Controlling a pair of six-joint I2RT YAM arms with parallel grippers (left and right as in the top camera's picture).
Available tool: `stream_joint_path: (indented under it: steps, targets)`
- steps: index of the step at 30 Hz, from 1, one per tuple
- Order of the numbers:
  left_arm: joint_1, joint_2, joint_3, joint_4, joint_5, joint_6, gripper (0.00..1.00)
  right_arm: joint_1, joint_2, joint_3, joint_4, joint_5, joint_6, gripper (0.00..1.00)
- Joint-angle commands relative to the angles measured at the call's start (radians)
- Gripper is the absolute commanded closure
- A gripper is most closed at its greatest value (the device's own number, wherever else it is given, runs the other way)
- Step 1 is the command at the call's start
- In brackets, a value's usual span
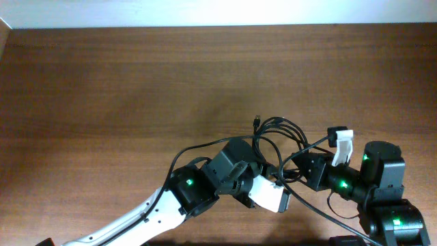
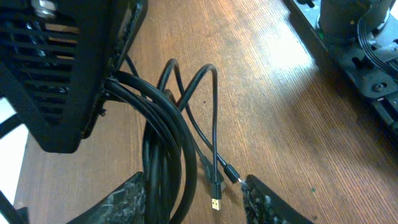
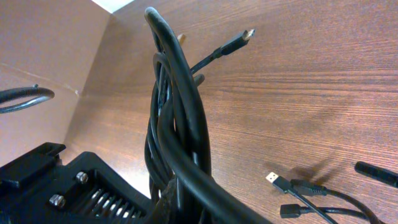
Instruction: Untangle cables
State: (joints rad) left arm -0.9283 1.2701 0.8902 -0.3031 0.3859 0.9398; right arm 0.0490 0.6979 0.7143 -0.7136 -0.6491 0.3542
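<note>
Cables (image 2: 165,155): several thin black cords gathered into one tangled bundle. It is held above the wooden worktop (image 1: 136,82), right of centre and toward the robot's side, between the two arms. In the overhead view, loops fan out from the bundle toward the far side. One small plug (image 1: 257,121) lies at the far tip of the tangle.

Left claw (image 2: 191,186): released. Its two fingers stand apart on either side of the bundle, which runs lengthwise through the gap. The bundle sits against the finger on the left of the wrist view. The opposite finger (image 2: 267,202) is apart from it. A gold-tipped USB plug (image 2: 214,202) lies in the gap. A second, black plug (image 2: 230,173) lies just beside that opposite finger.

Right claw (image 1: 300,167): clenched on the cables. In the right wrist view the bundle runs straight out from the claw. A metal-tipped plug (image 3: 239,38) projects from the bundle's far end. To the side, loose plug ends (image 3: 277,182) hang above the worktop, casting shadows.

The overhead view shows both claws close together at the near end of the same tangle.
</note>
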Motion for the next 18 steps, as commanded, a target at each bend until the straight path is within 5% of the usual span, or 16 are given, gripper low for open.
stream_joint_path:
  steps: [1, 11, 18]
  targets:
    - [0.0, 0.005, 0.013, -0.017, 0.01, 0.0, 0.41, -0.004, -0.004, -0.002, 0.008, -0.04, -0.054, 0.96]
    - [0.0, 0.005, 0.013, -0.028, -0.061, 0.0, 0.56, -0.004, -0.004, -0.002, -0.02, -0.059, -0.156, 0.96]
    - [0.0, 0.005, 0.013, -0.028, -0.06, -0.004, 0.55, -0.004, -0.004, -0.002, -0.011, -0.156, -0.22, 0.96]
